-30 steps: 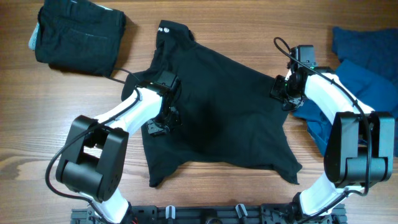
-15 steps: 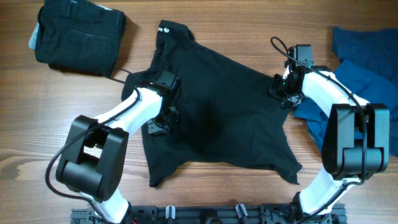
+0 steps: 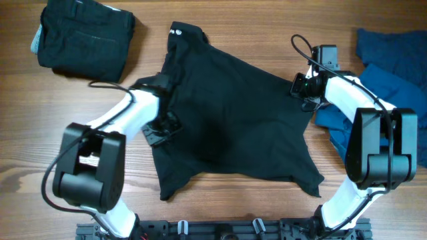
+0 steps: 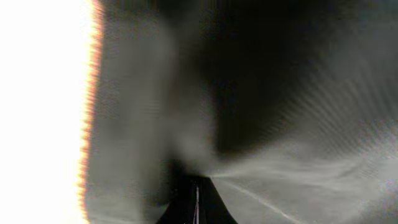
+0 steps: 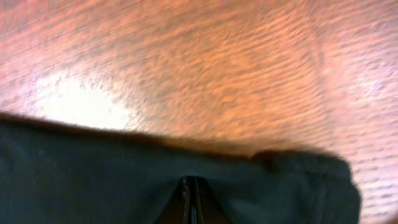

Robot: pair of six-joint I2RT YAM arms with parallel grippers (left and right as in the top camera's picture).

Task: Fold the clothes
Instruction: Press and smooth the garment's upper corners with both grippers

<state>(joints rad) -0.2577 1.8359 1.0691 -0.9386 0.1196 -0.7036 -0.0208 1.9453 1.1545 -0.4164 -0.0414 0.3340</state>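
A black short-sleeved shirt lies spread in the middle of the wooden table, a small white mark at its collar end. My left gripper is at the shirt's left edge. In the left wrist view it is shut, and the black cloth puckers toward its tips. My right gripper is at the shirt's right edge. Its wrist view shows it shut in the dark fabric just inside the hem.
A folded black garment sits at the back left corner. Blue garments are heaped at the right edge, close behind my right arm. Bare wood lies beyond the shirt's hem. A black rail runs along the table's front.
My left arm has swung to the left, its gripper now nearer the shirt's left edge. My right gripper has shifted slightly toward the back. The shirt's outline looks much the same.
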